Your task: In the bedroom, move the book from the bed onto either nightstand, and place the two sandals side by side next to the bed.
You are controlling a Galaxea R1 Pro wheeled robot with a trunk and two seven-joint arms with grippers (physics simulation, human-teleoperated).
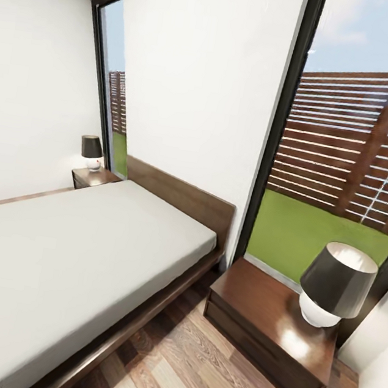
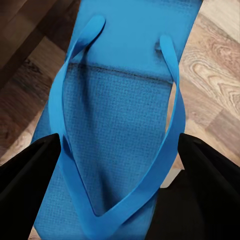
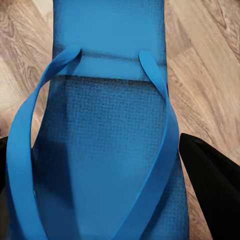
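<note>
**2 sandals in the claws, bed side still to reach**

The left gripper has its 2 black fingers set on either side of a blue sandal, straddling the sole where the straps run down to the toe post; whether the pads actually press the edges I cannot tell. The right gripper frames the other sandal the same way, and again the bite itself is hidden, so clamped or merely alongside cannot be told.

The head view takes in the bed, its grey mattress bare where visible, with no book on that part. 1 nightstand stands just beside the bed's head corner, carrying a lamp; the other nightstand sits at the bed's far side, also with a lamp.

Risks, as I judge them: a thin flexible sole held across its width could buckle or slip free while carried. Setting both down beside the bed could leave them skewed or overlapping rather than parallel. The strip of wood floor between bed and nightstand looks narrow, so an arm could knock the lamp.
</note>
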